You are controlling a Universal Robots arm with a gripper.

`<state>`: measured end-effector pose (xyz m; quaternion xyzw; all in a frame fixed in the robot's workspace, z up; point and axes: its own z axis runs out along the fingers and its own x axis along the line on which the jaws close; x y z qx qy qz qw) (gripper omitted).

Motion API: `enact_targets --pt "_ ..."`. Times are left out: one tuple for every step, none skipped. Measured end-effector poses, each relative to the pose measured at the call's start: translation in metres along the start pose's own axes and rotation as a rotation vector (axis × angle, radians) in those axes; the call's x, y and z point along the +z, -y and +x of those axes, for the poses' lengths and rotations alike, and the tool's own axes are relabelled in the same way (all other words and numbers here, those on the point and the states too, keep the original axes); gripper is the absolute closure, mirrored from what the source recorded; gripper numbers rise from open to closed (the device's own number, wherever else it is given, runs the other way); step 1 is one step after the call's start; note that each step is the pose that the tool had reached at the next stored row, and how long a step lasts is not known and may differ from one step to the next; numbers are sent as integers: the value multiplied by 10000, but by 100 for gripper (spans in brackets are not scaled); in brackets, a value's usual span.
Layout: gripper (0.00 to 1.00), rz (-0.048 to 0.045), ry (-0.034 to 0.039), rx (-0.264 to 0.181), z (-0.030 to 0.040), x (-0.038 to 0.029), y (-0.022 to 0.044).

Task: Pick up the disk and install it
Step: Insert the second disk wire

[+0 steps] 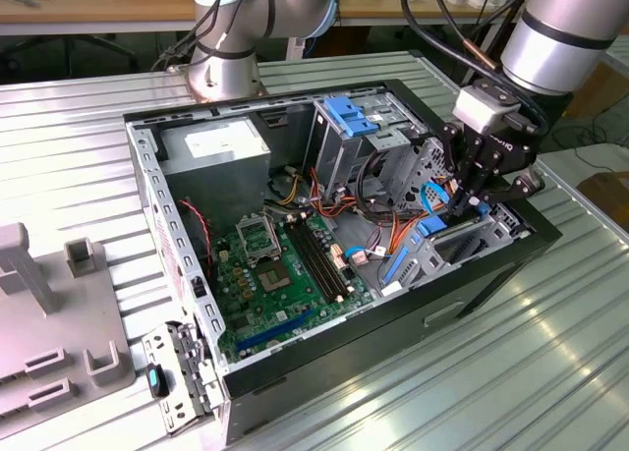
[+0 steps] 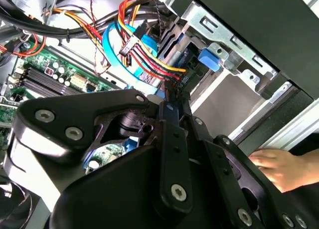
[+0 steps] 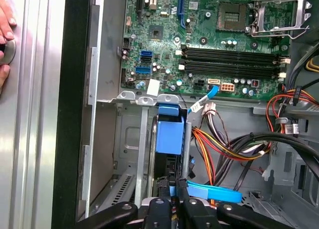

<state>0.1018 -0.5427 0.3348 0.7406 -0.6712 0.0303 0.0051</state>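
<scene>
The disk [image 3: 169, 131] stands on edge in the narrow drive bay at the front corner of the open computer case [image 1: 147, 176], its bright blue carrier frame facing the first wrist camera and its dark body below it. My gripper [image 3: 173, 196] is shut on the disk's near edge, fingers close together. In the exterior view the gripper [image 1: 460, 207] reaches down into the bay on that view's right, with the blue of the disk [image 1: 433, 225] just under it. In the second wrist view the gripper [image 2: 167, 102] ends beside bundled cables.
Red, yellow and orange cables [image 3: 224, 144] and a flat blue cable [image 3: 214, 193] crowd the bay. The motherboard [image 1: 285, 264] lies on the case floor. A blue latch [image 1: 349, 112] tops the grey drive cage. A person's hand [image 2: 279, 166] rests outside the case. A grey fixture [image 1: 59, 313] stands at the exterior view's left.
</scene>
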Motion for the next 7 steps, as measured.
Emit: enact_targets --pt "76 18 19 -3 2 -81 5" --pt "76 21 21 -1 9 -219 9" --pt "89 21 21 -1 9 -229 9" --pt "89 21 23 -1 9 -229 9" --pt "89 21 23 -1 9 -229 9" --pt "89 21 23 -1 9 -229 9" --pt "89 21 23 -1 9 -229 9"
